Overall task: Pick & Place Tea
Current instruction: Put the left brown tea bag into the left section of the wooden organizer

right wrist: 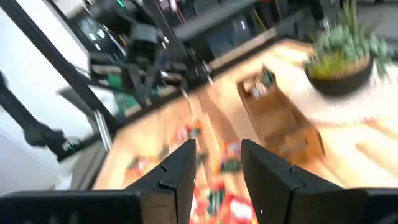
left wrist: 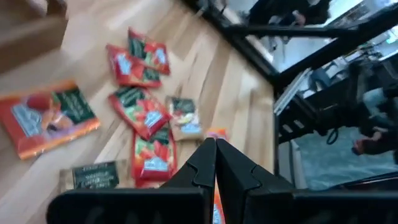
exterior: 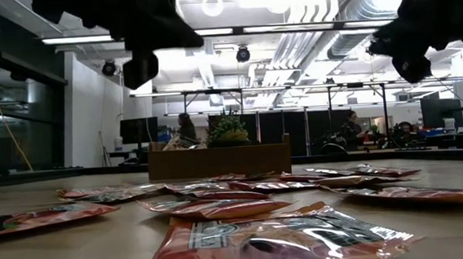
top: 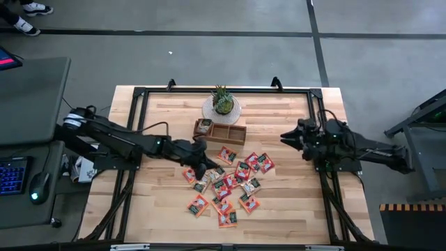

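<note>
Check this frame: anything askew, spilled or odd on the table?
Nothing damaged. The tea sachets lie scattered loose and overlapping at mid-table, in front of the wooden tray, whose compartments look mostly unfilled. Left gripper hangs shut above them, holding nothing visible.

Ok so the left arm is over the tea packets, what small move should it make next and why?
Probably open the left gripper and lower it onto a tea sachet from the loose pile. Its fingers are pressed shut with nothing between them, it hangs above the sachets, and the wooden tray has tea in only one end compartment.
</note>
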Controlling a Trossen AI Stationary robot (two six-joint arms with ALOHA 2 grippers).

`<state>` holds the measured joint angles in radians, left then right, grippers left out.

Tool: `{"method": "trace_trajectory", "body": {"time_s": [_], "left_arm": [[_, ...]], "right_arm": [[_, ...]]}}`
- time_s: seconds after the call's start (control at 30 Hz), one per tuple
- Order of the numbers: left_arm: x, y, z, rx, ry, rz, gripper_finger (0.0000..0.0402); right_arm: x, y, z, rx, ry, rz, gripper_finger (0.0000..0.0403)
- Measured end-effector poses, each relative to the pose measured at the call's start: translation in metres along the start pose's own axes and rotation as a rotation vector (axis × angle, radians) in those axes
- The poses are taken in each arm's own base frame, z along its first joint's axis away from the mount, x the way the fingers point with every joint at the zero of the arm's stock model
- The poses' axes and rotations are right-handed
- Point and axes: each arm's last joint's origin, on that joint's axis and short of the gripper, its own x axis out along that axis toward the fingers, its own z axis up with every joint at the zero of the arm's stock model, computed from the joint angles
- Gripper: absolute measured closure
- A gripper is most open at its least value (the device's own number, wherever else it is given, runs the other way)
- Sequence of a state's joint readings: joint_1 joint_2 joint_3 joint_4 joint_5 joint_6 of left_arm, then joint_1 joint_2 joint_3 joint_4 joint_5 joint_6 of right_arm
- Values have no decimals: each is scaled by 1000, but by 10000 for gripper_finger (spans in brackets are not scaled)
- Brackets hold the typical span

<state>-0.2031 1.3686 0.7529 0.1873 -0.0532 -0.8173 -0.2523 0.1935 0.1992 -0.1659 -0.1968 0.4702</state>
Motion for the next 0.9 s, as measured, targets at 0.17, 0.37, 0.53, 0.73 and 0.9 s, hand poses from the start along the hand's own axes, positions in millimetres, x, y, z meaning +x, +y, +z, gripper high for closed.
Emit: {"method": "trace_trajectory", "body": {"time_s": [0.17, 0.37, 0.53, 0.73, 0.9], "left_arm": [[12, -9, 6, 67, 46, -37, 392], [12, -15, 12, 113, 62, 35, 392], [0, -18, 18, 138, 4, 41, 392], [-5, -17, 17, 171, 25, 59, 393], [-13, -14, 17, 168, 45, 120, 393]], "right_arm": [[8, 0, -1, 21, 110, 2, 279], [20, 3, -11, 187, 288, 45, 279], [31, 10, -25, 414, 475, 78, 279], [43, 22, -33, 487, 436, 142, 279], [51, 35, -29, 424, 355, 233, 279]]}}
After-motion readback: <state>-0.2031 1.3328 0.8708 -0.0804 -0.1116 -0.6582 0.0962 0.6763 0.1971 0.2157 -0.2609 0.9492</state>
